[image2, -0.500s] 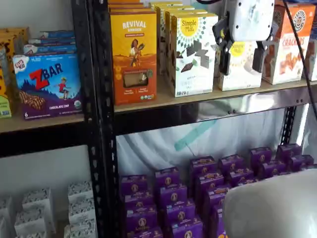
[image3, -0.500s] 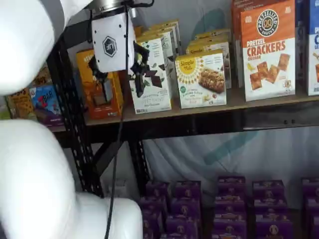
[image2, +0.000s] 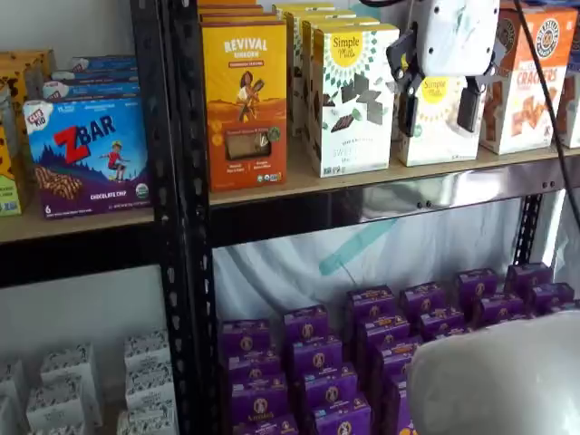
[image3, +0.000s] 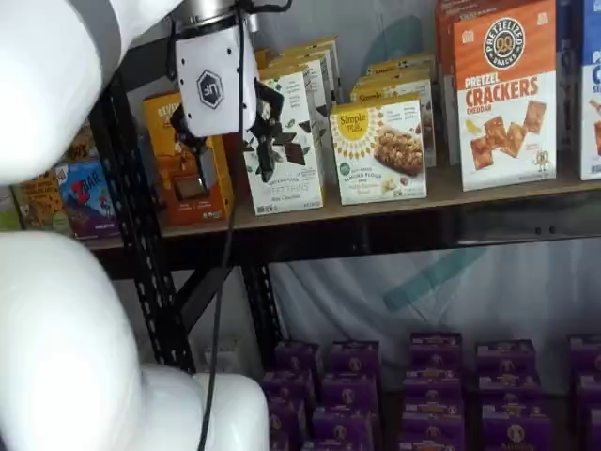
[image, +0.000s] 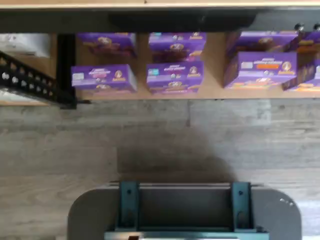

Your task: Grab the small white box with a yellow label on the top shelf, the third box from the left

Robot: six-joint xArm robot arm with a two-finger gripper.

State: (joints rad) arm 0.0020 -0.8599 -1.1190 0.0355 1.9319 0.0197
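- Fingers [image2: 439, 111]: two black fingers under a white body, spread wide with a plain gap between them, holding nothing; seen in both shelf views [image3: 232, 155].
- White box [image2: 439, 122]: short cream carton with a yellow sunburst, standing upright on the top shelf [image2: 362, 186]. In one shelf view it showed directly behind the gap between the fingers; in the other [image3: 380, 150] it sat well off to one side of them, so the fingers hung out in front of the shelf, apart from the box, not around it.
- Key relation: the box lay beyond the fingers, deeper into the shelf, at about their height. Its face looked slightly taller than wide, long axis upright. The coming move was judged a straight advance inward so the fingers pass either side of the box.
- Neighbours: a taller chocolate box [image2: 353, 100] close on one side of the box, a crackers box [image2: 526, 86] on the other; little room for either finger.
- Wrist view: purple boxes [image: 175, 75] on a lower shelf and grey floor only; the target was not in it.
- Change from the earlier frame: the fingers sat at about the same height against the box, equally spread; the boxes had not moved.
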